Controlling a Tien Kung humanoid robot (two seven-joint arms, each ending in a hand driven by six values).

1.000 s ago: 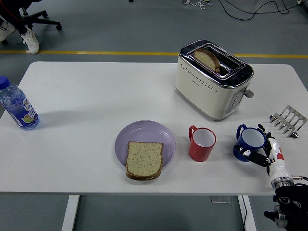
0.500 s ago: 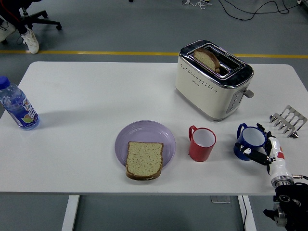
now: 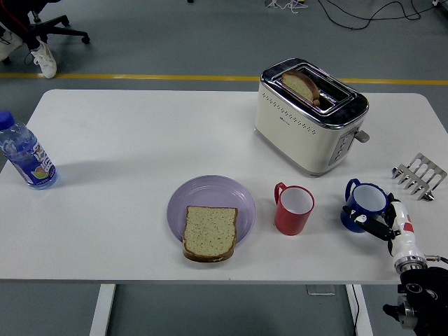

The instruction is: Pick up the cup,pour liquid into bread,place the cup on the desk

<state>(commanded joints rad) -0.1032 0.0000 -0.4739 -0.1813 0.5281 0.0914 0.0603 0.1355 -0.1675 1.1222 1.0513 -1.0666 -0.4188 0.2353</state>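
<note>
Grey workshop floor with a yellow line beyond a white desk (image 3: 140, 133), seen from above

Taking the red cup (image 3: 294, 209) as landmark and going left to right:
- far to its left, at the desk's left edge, a water bottle (image 3: 25, 160) standing upright
- just left of it, a lilac plate (image 3: 210, 196) with a slice of bread (image 3: 209, 232) on the plate's near half, overhanging the rim toward the near edge
- behind it and slightly right, a cream toaster (image 3: 310, 115) with a slice of toast (image 3: 301, 85) standing in one slot
- near on its right, a blue cup (image 3: 365, 206), upright, handle turned to the upper left, away from the arm
- further right and a little behind, a small metal toast rack (image 3: 419, 175)

Right robot hand (image 3: 376, 224) up from the lower right corner, dark fingers (image 3: 369, 225) curled against the blue cup's near-right wall, seemingly pinching it; how firm the grip is, not clear at this size. No left hand in view.

Deciding relation: blue cup directly ahead-left of the right robot hand, touching it, and the bread well to the left past the red cup, so a long carry leftward over or around the red cup before any tilt.

Against the earlier frames: fingers drawn in tighter to the cup wall, blue cup nudged very slightly right, not yet lifted off the desk; everything else unmoved
</note>
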